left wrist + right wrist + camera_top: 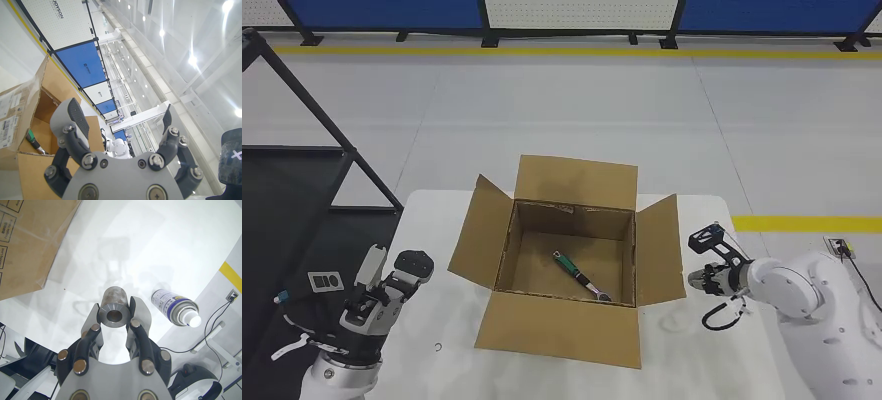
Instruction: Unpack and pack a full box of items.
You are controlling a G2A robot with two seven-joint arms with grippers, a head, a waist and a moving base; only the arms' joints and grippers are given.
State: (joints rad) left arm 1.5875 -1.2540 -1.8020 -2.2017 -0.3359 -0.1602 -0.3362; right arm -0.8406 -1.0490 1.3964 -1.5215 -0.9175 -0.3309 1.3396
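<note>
- The metal cylinder (114, 306), a short thick-walled sleeve with a bore through it and rust patches on its skin, sits in the right claw (115, 313) over the tabletop (132, 247), just off the box's right flap. Its far end is clear of the surface.
- We judge it heavy for its bulk, rigid and smooth, so it could twist or slide between the pads. The hold across its round wall near the bored end looks sound, though a grip nearer the middle would balance it better.
- The right claw is clamped on it, one finger on either side of the wall.
- The box (562, 270) stands mid-tabletop with all four flaps folded out. On its floor a green-handled tool (580, 276) lies slantwise, its metal end by the front wall.
- We take that tool for stiff and fairly light, best gripped across the green handle rather than the slim metal end.
- A spray can (174, 309) is near the cylinder, close to the tabletop's edge and apparently upright. It is likely light, thin-walled and ready to roll if tipped.
- The left claw (122, 121) hangs beside the box's left flap, its fingers spread wide with nothing between them.
</note>
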